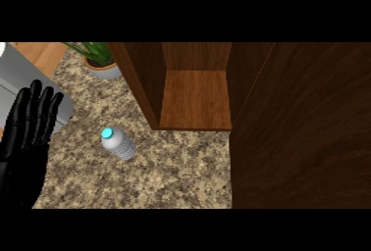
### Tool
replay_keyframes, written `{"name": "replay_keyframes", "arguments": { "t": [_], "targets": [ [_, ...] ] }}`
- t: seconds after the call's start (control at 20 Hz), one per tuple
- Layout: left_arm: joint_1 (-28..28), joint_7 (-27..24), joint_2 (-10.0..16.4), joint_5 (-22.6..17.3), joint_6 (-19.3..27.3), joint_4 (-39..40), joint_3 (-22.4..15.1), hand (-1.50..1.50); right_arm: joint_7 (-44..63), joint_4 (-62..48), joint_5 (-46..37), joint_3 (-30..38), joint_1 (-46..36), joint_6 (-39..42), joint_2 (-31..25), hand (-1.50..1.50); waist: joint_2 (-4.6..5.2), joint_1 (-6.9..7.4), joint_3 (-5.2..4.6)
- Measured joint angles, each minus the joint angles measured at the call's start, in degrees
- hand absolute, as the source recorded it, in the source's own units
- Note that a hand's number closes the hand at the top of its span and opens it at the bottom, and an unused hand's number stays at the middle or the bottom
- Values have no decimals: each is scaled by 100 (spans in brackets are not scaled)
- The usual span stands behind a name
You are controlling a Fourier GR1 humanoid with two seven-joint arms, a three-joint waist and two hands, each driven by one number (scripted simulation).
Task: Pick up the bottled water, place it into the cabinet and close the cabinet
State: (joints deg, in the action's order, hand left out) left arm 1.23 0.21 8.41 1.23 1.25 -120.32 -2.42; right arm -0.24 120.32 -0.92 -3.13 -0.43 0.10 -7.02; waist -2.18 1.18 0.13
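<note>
While only one hand shows from where I stand, the rest is quickly counted on this counter (159, 181): one bottled water (119, 144), one cabinet (141, 83) and one potted plant (100, 61).

The left hand (26, 147) stands at the view's left edge. It is black, with fingers straight and pointing up, held side by side with narrow gaps, and it holds nothing.

The bottled water sits on the speckled stone between the hand and the cabinet, apart from both. Its blue cap (108, 132) lies toward the upper left and its clear body runs down to the right.

Just beyond it the cabinet is open, with a warm brown shelf (196, 98) showing between its side walls. The cabinet's door (304, 127), a broad dark wooden panel, fills the right side of the view and hides the counter there.

The potted plant stands at the back left, near the cabinet's left wall, its green leaves spreading over a pale pot. A grey surface (18, 78) lies at the far left, partly behind the hand's fingertips.
</note>
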Motion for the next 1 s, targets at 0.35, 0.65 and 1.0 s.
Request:
{"name": "replay_keyframes", "arguments": {
  "t": [0.35, 0.65, 1.0],
  "targets": [
    [-24, -384, 521, -1594, -1245, 446, 634, -150, 41, 514, 178, -162, 578, 190, 20, -150, 176, -155, -18],
    [183, 361, 898, -3335, -2012, 591, 1030, -150, 501, 1020, 640, -558, 968, 607, -84, -150, 196, -127, -17],
    [469, 1025, 1216, -4384, -2321, 322, 1570, -150, 1129, 1740, 450, -1038, 1184, 519, 56, -150, 204, -112, -15]
  ]
}}
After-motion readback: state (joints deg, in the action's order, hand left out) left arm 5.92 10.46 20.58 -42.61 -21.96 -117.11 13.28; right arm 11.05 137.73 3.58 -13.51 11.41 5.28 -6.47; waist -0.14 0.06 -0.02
